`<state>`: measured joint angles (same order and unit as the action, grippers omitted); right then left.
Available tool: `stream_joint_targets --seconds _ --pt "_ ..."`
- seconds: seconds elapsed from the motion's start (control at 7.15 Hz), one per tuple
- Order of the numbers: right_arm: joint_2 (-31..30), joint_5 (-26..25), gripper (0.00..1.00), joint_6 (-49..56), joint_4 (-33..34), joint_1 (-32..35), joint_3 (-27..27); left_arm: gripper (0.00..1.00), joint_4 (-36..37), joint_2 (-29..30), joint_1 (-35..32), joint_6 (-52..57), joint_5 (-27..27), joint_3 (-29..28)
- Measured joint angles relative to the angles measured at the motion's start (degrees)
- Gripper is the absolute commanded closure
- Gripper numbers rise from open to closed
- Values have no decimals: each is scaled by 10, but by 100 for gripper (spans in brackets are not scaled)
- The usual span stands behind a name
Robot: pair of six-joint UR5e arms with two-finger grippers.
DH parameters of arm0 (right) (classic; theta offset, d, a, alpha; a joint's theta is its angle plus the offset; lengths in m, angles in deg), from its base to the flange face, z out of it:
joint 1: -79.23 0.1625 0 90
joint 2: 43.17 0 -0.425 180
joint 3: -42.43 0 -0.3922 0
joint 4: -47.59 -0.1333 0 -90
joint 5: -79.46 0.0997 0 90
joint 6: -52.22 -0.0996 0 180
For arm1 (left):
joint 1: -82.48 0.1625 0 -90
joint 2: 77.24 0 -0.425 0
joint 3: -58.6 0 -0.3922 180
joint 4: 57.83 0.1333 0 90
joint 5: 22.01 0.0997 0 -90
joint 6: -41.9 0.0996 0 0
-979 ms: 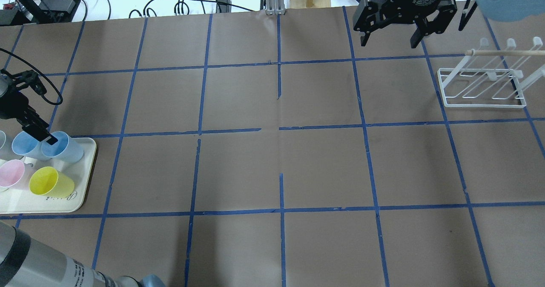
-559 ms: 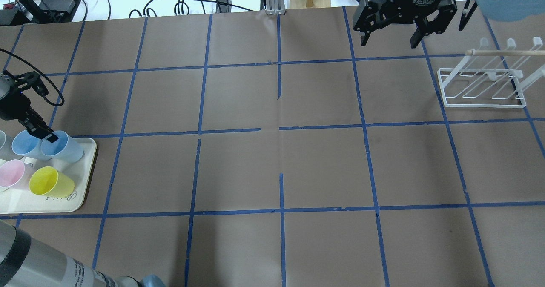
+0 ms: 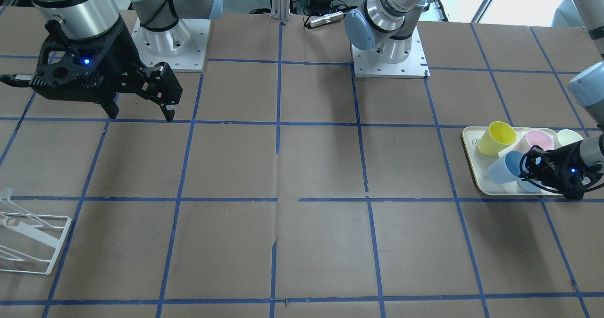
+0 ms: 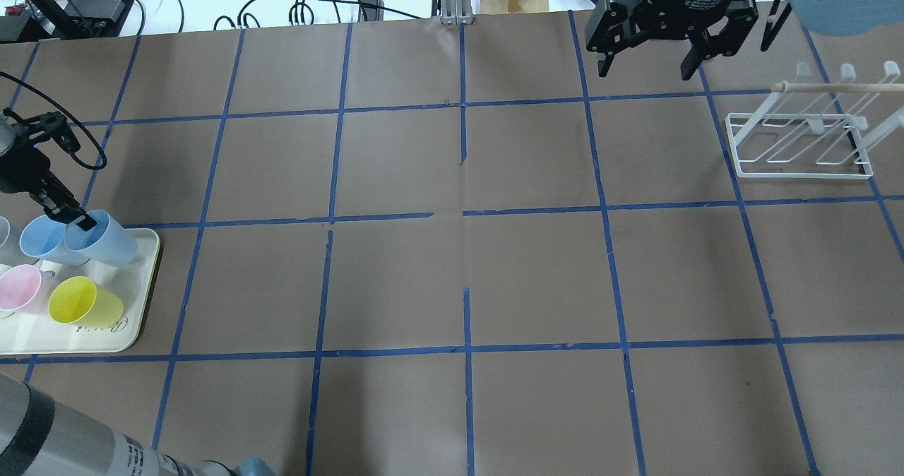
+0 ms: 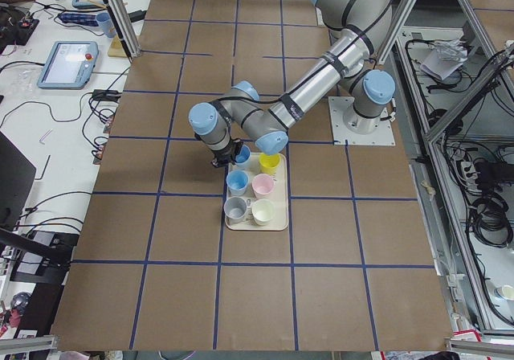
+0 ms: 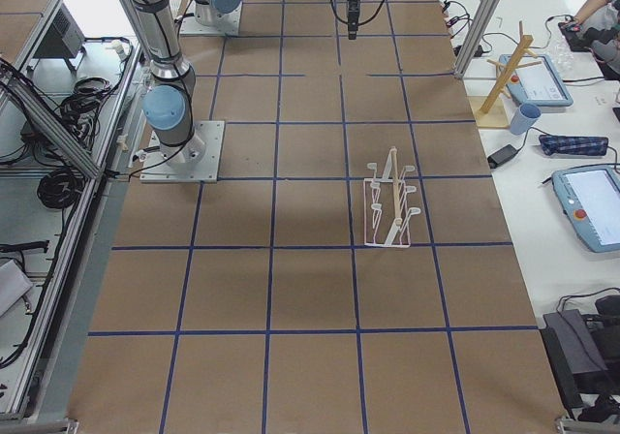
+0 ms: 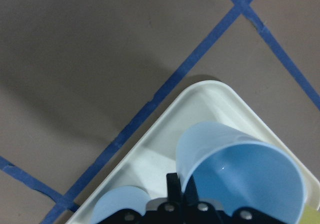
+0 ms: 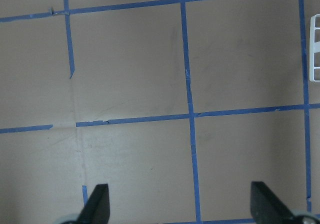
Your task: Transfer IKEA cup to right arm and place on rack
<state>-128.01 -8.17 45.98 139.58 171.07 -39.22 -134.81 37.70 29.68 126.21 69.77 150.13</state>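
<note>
Two pale blue tumblers stand side by side in the far row of the cream tray point(image 4: 70, 335), which lies at the table's left end. The right-hand one of the pair is the IKEA cup point(image 4: 106, 241), and it has the left gripper point(image 4: 78, 222) on it. The black fingers are closed on the far-left part of the rim, one inside the mouth and one against the outer wall, as the left wrist view shows from close up. The cup leans, with its mouth toward the gripper. Whether its base rests on the tray cannot be told. Its twin, the second blue cup point(image 4: 37, 239), is just to its left and the two walls nearly touch. In the tray's near row are a yellow cup point(image 4: 78, 301) and a pink cup point(image 4: 20, 289). The side view from the left adds a grey cup point(image 5: 235, 208) and a cream-coloured cup point(image 5: 261, 210) further left on the tray.

Well apart, over the far right of the table, the right gripper point(image 4: 646, 73) hangs above the brown paper. Its jaws are spread wide and hold nothing, with only blue tape lines beneath them in the right wrist view. The white wire rack point(image 4: 805, 176) stands on the table to its right and a little nearer. Its prongs slant upward, and a wooden rod point(image 4: 833, 87) lies across their tops.
</note>
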Motion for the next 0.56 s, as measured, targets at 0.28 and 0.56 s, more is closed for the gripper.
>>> stream_joint_targets --seconds 0.28,0.56 --pt "0 1 0 0 1 0 0 100 -52 -30 -19 -17 -47 -16" --pt "0 3 0 0 2 1 0 100 -142 -59 -51 -93 -153 -37"
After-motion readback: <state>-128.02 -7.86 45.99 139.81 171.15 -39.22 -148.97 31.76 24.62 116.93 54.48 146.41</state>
